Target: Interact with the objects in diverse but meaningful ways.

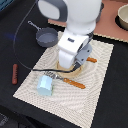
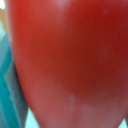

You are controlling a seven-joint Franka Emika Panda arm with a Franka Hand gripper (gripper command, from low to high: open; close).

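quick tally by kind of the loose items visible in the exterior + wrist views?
Saucepan: 1
Pot: 1
Sausage: 1
Light-blue cup: 1
Orange-handled utensils: 2
Red tomato: 1, wrist view only
Total: 7
Arm may hide more.

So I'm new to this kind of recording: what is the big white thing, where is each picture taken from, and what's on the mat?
The white machine is a robot arm, bent down over a woven mat on a dark table. One picture comes from a camera standing off the arm, the other from a camera on its wrist. The wrist picture is filled by a red tomato, very close to the lens. Its gripper is hidden in both pictures, so I can't tell whether the tomato is held. On the mat lie a light-blue cup and a fork with an orange handle. Off the mat are a grey saucepan and a brown sausage.
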